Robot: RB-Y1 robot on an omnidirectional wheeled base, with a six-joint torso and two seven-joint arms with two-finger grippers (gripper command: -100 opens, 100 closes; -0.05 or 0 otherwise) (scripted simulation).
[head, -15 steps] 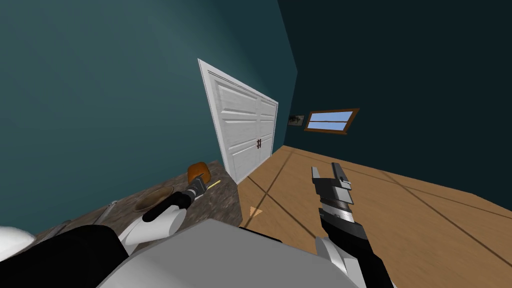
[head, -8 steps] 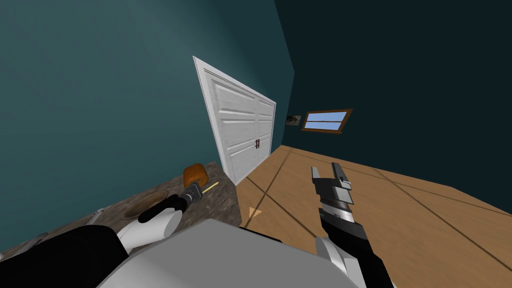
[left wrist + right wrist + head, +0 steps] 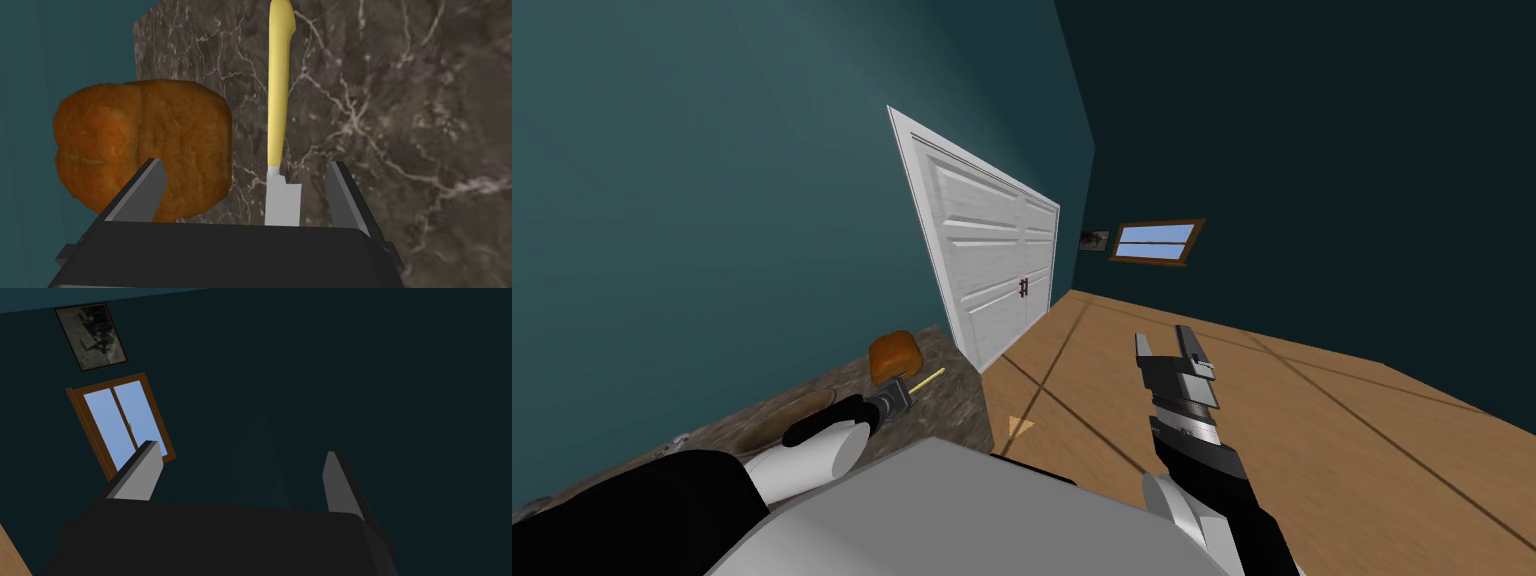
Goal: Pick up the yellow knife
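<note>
The knife (image 3: 278, 95) has a long yellow handle and a short grey blade, and it lies flat on a dark marbled counter (image 3: 410, 100). My left gripper (image 3: 247, 172) is open just over it, fingers astride the blade end, handle pointing away. The head view shows the knife (image 3: 929, 379) as a thin yellow sliver past my left gripper (image 3: 897, 392) near the counter's end. My right gripper (image 3: 1170, 342) is held up open over the wooden floor with nothing between its fingers.
A brown loaf of bread (image 3: 142, 145) sits close beside one left finger, against the teal wall (image 3: 712, 220). A brown bowl (image 3: 774, 428) rests on the counter behind my left arm. White double doors (image 3: 990, 265) stand just beyond the counter's end.
My head view has swung, so the counter, bread and knife slid left and down. My left gripper stayed at the knife's near end. The right arm has not moved.
</note>
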